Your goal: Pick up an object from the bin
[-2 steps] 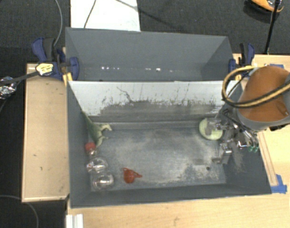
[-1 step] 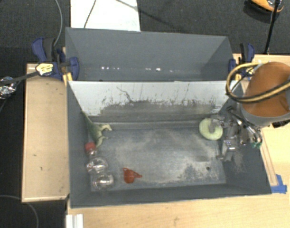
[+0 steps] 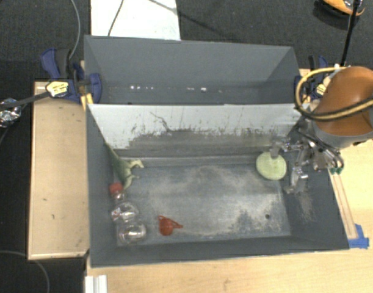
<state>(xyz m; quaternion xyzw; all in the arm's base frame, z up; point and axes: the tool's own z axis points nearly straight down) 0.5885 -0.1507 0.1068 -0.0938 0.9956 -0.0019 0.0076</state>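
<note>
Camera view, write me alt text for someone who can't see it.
The gripper sits at the right end of the grey bin, right beside a pale green round piece. At the left end lie a green stem, two clear plastic pieces and two small red things.

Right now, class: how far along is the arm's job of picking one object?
Done: the gripper sits low at the right end of the bin, beside a pale green round thing. In hand: nothing visibly lifted. Left: lifting one; the red piece and clear pieces lie at the left.
</note>
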